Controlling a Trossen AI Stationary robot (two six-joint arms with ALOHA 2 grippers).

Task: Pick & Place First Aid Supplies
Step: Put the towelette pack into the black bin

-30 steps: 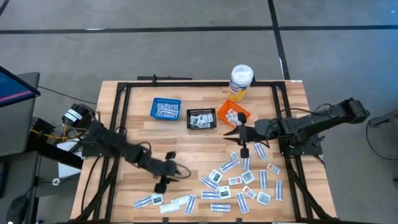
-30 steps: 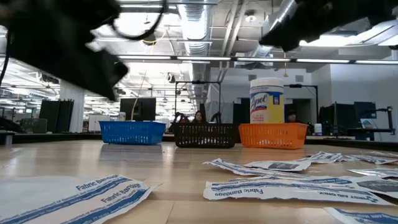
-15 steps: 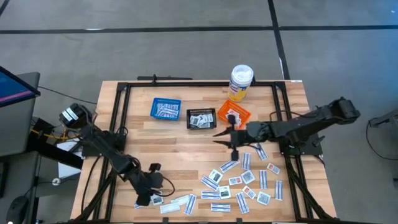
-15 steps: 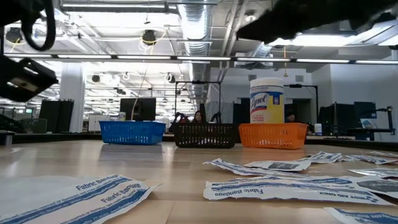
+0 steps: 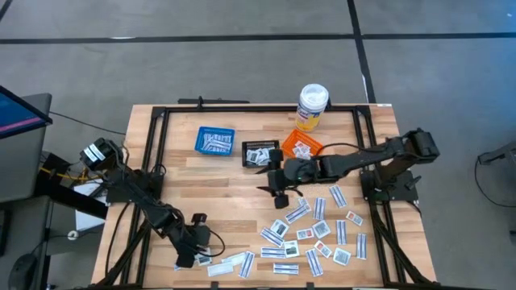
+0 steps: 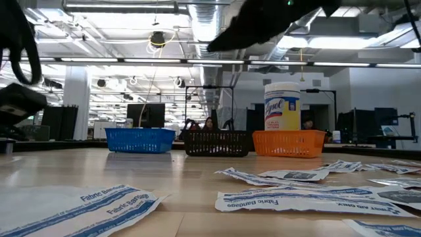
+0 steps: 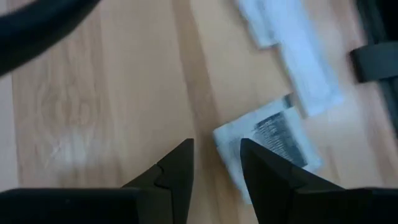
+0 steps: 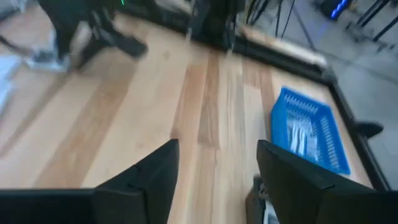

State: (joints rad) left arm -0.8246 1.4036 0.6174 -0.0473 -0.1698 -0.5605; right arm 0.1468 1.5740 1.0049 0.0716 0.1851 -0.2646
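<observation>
The left claw (image 7: 214,165) sits low over the near-left corner of the pale wooden plank surface (image 5: 234,181), its two dark fingers parted a little with nothing between them. Just beyond its fingertips lies a small square white paper packet with a dark printed block (image 7: 267,146), flat on the wood, and touching that, a narrow white bandage strip (image 7: 298,56). In the high view this claw (image 5: 184,256) hangs at the left end of the near row of packets.

The right claw (image 8: 214,165) is about half open and holds nothing. In the high view it (image 5: 274,184) hovers mid-surface, just near of the small black mesh basket (image 5: 261,153), with the small blue plastic basket (image 5: 214,140) to the left and the small orange basket (image 5: 302,148) to the right along the far side. A tall white bottle with a yellow label (image 5: 312,106) stands behind the orange basket.

The scattered flat white first aid packets (image 5: 310,234) lie mostly at the near right, some overlapping.

These packets look nearly weightless, thin and limp, likely to slide on the smooth wood instead of lifting. A grip probably has to catch an edge or a raised corner, pressing one finger down beside the packet and pinching across its short side. Overlapped pieces risk coming up together.
</observation>
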